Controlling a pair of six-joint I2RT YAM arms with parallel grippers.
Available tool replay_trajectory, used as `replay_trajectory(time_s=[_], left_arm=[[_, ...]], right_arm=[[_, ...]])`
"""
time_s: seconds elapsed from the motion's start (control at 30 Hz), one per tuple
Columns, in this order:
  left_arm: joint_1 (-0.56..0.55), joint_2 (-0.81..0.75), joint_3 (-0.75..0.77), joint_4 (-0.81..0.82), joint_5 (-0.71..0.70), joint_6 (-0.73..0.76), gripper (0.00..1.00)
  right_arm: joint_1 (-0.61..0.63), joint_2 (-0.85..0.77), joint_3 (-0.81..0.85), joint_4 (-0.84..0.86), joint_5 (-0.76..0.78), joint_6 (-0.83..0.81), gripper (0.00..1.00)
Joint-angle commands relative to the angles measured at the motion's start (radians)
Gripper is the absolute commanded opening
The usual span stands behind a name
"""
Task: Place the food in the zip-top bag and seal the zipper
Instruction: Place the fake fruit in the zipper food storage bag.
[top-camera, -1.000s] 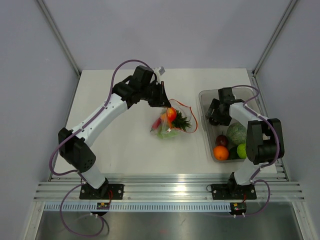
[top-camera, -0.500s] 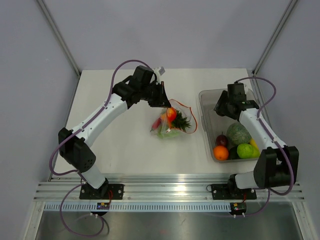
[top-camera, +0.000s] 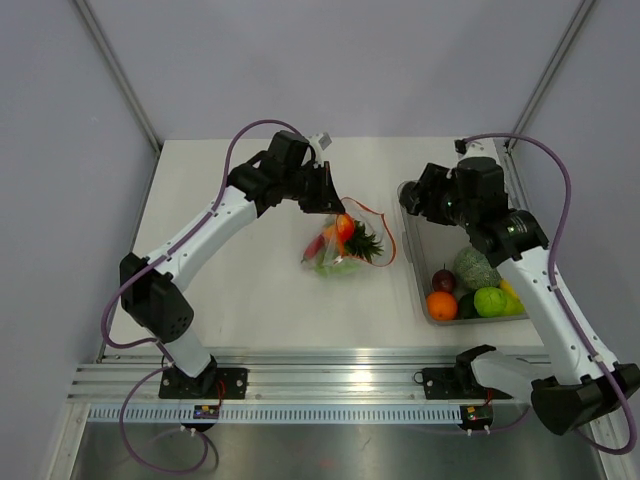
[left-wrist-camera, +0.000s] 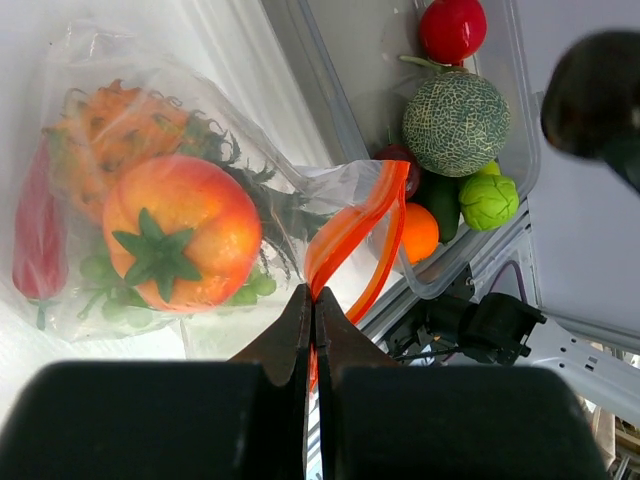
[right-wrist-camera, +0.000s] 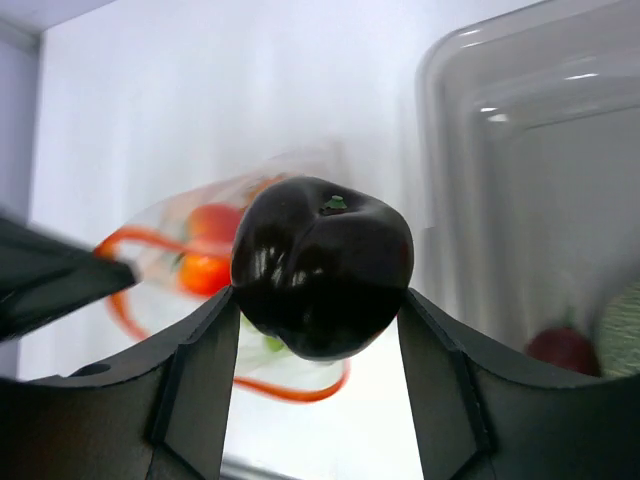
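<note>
The zip-top bag (top-camera: 338, 250) lies mid-table with a tomato (left-wrist-camera: 180, 232), a pineapple (left-wrist-camera: 118, 118) and a red chili (left-wrist-camera: 35, 235) inside. My left gripper (left-wrist-camera: 312, 296) is shut on the red-orange zipper (left-wrist-camera: 345, 232) and holds the bag's mouth up. My right gripper (right-wrist-camera: 318, 292) is shut on a glossy dark purple fruit (right-wrist-camera: 322, 262). In the top view the right gripper (top-camera: 415, 198) hangs over the left rim of the bin, to the right of the bag. From the right wrist the bag (right-wrist-camera: 215, 235) shows blurred below the fruit.
A rigid clear bin (top-camera: 414, 272) at the right holds a netted melon (top-camera: 476, 266), an orange (top-camera: 441, 305), a green fruit (top-camera: 491, 301) and a dark red piece (top-camera: 444, 279). The left arm's elbow stands high over the table's left half.
The right arm has risen out of the bin and swung left toward the bag, its jaws closing on the dark purple fruit. The left arm and bag have not moved.
</note>
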Motion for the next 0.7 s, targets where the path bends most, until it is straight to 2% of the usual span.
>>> replay_trajectory(time_s=[0.0,0.2,0.5,0.53,0.6,0.67], left_arm=[[0.0,0.0,0.033,0.068,0.037,-0.021,0.0],[0.0,-0.018,0.033,0.06,0.029,-0.024,0.0],[0.001,-0.035,0.027,0.06,0.025,-0.019,0.0],[0.003,-0.035,0.029,0.06,0.025,-0.019,0.0],[0.004,-0.032,0.035,0.059,0.031,-0.018,0.0],[0.004,-0.032,0.035,0.059,0.034,-0.018,0.0]], right_arm=[[0.138,-0.003,0.032,-0.006,-0.03,0.069,0.54],[0.315,0.089,-0.008,0.068,0.019,0.12,0.53],[0.386,0.217,-0.037,0.137,0.015,0.141,0.57],[0.387,0.223,-0.045,0.142,0.015,0.143,0.6],[0.389,0.246,-0.045,0.143,0.0,0.135,0.85],[0.393,0.267,-0.026,0.116,-0.004,0.121,0.98]])
